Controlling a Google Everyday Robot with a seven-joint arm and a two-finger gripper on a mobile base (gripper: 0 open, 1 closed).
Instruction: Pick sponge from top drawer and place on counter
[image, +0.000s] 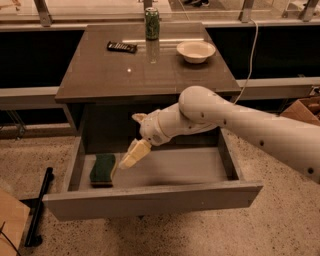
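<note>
Speckled floor (285, 225), top drawer (150, 200) stood open, sponge (103, 169) lay flat inside.
Arm (240, 120) reached down in, gripper (131, 156) hung right beside that sponge; how far open, couldn't tell.

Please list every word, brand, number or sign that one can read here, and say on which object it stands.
No text can be read.
Green can on the counter: print too blurred to read.
Dark flat object on the counter: no legible marks.
Gripper, in the top drawer just right of the sponge: no marking seen.
</note>
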